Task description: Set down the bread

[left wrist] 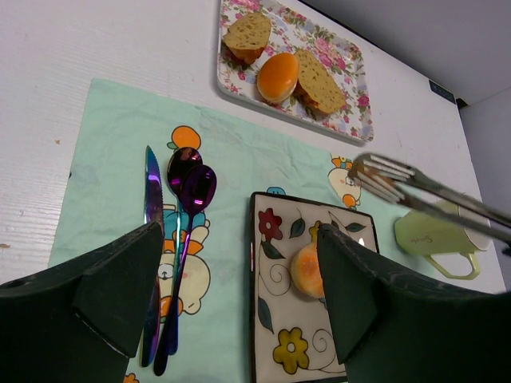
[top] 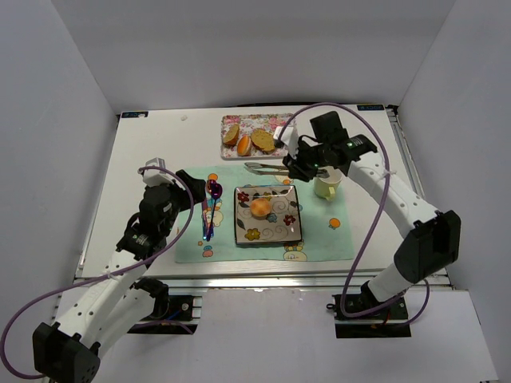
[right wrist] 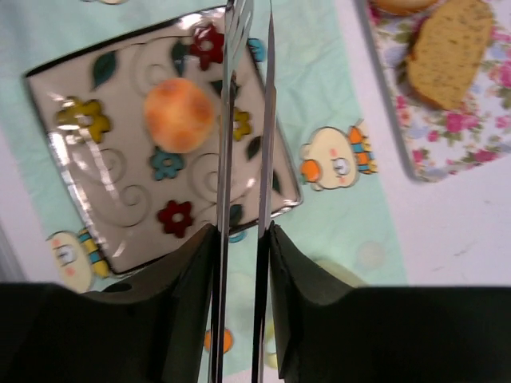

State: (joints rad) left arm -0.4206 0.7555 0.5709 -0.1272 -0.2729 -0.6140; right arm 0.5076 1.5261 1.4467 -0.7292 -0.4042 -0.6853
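A round orange bread roll [top: 260, 207] [left wrist: 305, 270] [right wrist: 180, 114] lies on the square flowered plate [top: 279, 231] [right wrist: 104, 207]. My right gripper [top: 297, 166] [right wrist: 242, 239] is shut on metal tongs [top: 267, 168] [right wrist: 243, 120] [left wrist: 415, 190]. The tongs hang above the plate's back edge with nothing between their arms, and the roll lies just beside them. At the back, a floral tray [top: 279, 121] [left wrist: 351, 88] holds two bread slices and another orange roll [left wrist: 275, 76]. My left gripper [top: 196, 195] [left wrist: 239, 295] is open and empty, well above the mat left of the plate.
A pale green placemat [top: 319, 231] lies under the plate. On its left are two purple spoons and a knife [top: 211, 203] [left wrist: 188, 231]. A light green mug [top: 326, 187] [left wrist: 431, 239] stands right of the plate, under my right arm. White walls enclose the table.
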